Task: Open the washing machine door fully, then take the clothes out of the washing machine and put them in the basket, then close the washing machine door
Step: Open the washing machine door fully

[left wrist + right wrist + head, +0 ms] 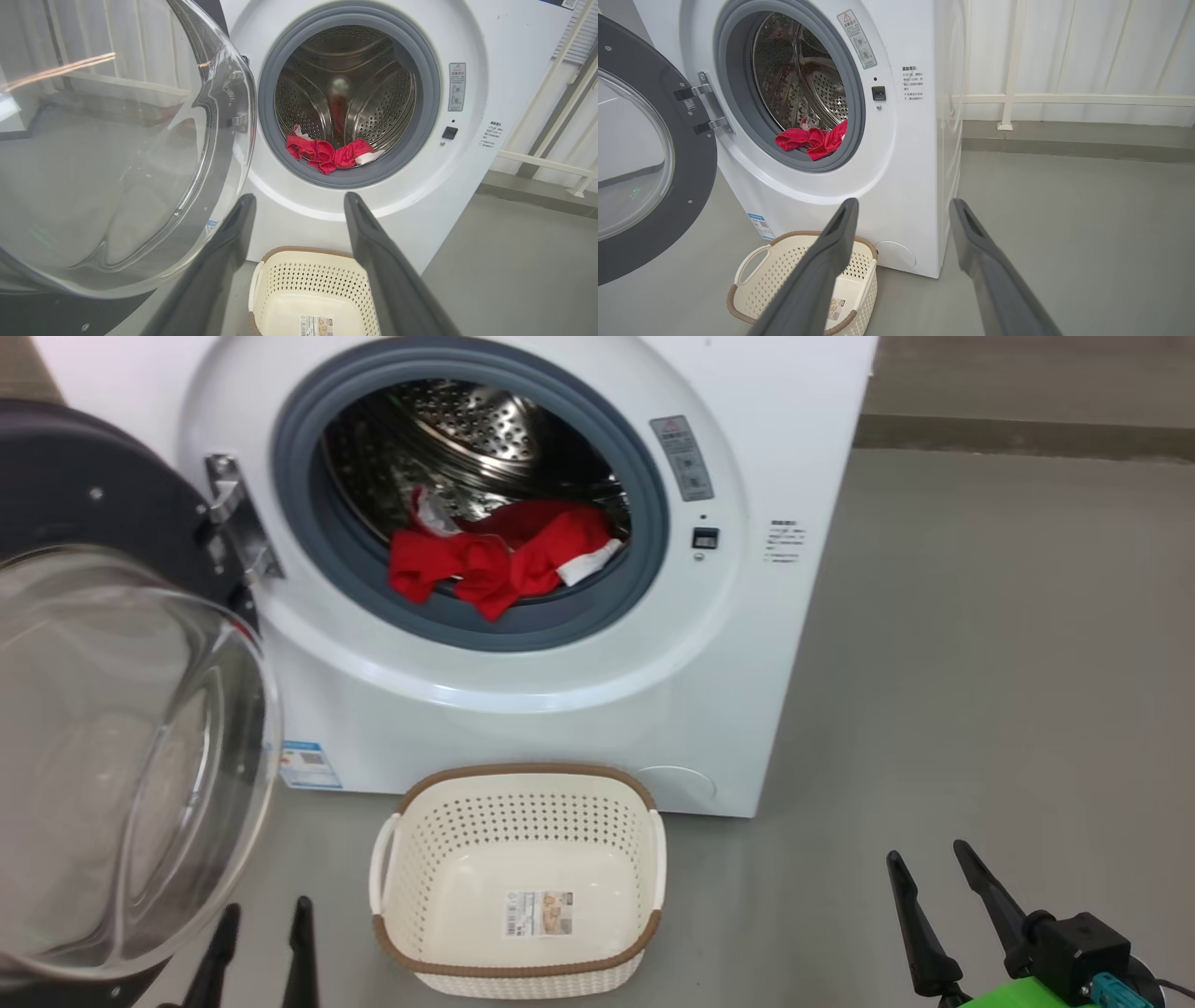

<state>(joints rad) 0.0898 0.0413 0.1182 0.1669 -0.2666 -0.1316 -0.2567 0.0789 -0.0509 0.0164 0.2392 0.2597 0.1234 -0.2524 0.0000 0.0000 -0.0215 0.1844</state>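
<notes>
The white washing machine (pixel 560 728) stands ahead with its door (pixel 121 747) swung wide open to the left, the glass bowl bulging toward me. Red clothes (pixel 504 565) with white trim lie at the front of the steel drum, draped on the grey gasket; they show too as clothes (pixel 327 154) and clothes (pixel 812 140). The cream basket (pixel 518 882) sits empty on the floor in front of the machine. My left gripper (pixel 263 917) is open low beside the door glass, left of the basket. My right gripper (pixel 929 868) is open at the lower right, away from everything.
Grey floor (pixel 980 691) stretches to the right of the machine. A white railing (pixel 1064 98) and pale curtain stand behind that side. The open door takes up the space on the left.
</notes>
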